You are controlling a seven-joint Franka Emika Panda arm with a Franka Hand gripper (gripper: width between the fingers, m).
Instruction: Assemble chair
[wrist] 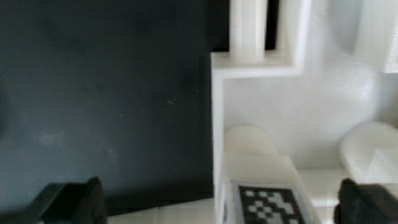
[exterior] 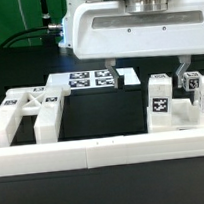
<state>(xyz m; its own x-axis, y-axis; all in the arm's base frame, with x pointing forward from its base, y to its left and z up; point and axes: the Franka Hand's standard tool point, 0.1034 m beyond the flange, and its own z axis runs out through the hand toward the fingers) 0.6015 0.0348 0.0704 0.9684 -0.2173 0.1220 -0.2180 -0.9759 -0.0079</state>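
My gripper hangs open over the cluster of white chair pieces on the exterior view's right. A short white post with a black-and-white tag stands below and between the fingers, touching neither. In the wrist view the same tagged post sits between the two dark fingertips, nearer the other one, with my gripper straddling it. A second tagged post stands just behind. The X-braced frame lies on the exterior view's left. A slotted white piece and rounded white parts lie past the post.
The marker board lies flat at mid-table behind the frame. A long low white border wall runs along the front edge. The tabletop is black.
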